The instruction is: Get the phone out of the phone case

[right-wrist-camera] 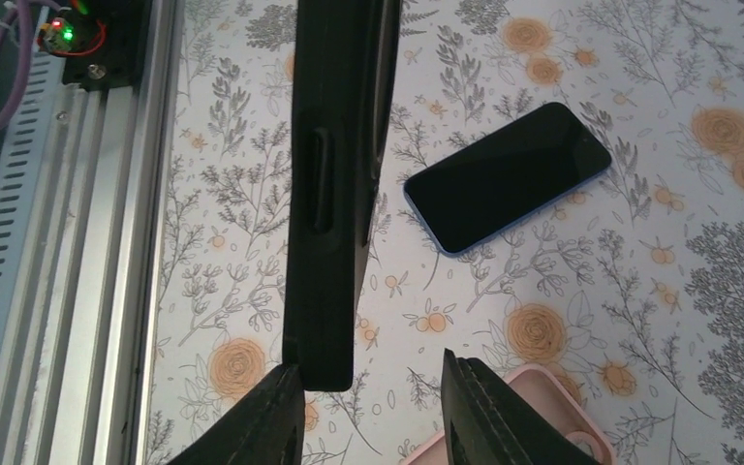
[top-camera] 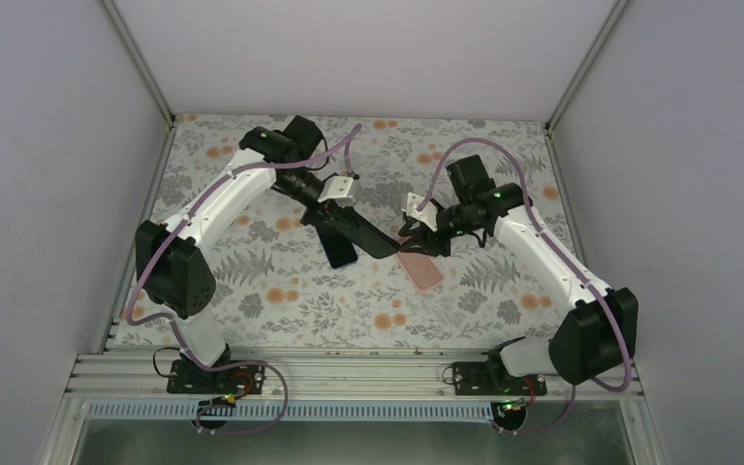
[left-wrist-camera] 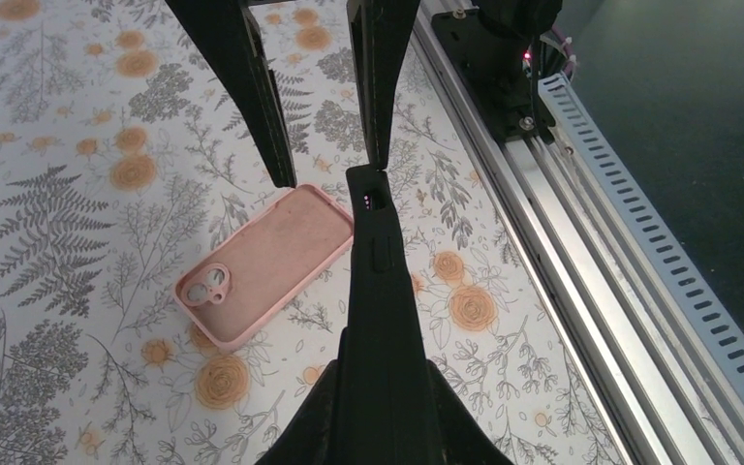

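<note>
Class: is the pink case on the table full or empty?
Empty. The pink case lies with its bare lining and camera cutout showing; nothing sits inside.

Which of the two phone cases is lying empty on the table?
The pink case, lying hollow side up with its camera cutout showing; the black case is held up in the left hand.

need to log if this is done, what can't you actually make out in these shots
- black case: edge-on in both wrist views, small and dark from above, so whether it is empty is unclear.
- phone: top view, its far end is overlapped by the black case.
- pink case: right wrist view, cut off by the bottom edge.
</note>
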Available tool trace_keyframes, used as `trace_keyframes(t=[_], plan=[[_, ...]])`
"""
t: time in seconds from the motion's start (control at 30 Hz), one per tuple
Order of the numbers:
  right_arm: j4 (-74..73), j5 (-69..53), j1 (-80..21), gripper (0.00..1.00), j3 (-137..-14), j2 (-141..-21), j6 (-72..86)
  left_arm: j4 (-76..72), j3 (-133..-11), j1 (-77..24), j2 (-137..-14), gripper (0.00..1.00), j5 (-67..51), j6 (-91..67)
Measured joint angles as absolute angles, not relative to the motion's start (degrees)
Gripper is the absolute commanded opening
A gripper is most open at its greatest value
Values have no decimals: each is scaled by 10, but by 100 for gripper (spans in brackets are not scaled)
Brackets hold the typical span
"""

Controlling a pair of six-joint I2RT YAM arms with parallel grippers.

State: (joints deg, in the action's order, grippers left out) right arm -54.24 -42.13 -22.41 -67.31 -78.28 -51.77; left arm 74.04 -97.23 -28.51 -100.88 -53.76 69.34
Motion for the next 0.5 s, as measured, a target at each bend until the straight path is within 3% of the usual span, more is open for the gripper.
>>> trace_keyframes(t=[0.5], plan=[[-479,-368,-238,43,-665,-795,-445,743,-980,-284,-1010,2,-525,696]])
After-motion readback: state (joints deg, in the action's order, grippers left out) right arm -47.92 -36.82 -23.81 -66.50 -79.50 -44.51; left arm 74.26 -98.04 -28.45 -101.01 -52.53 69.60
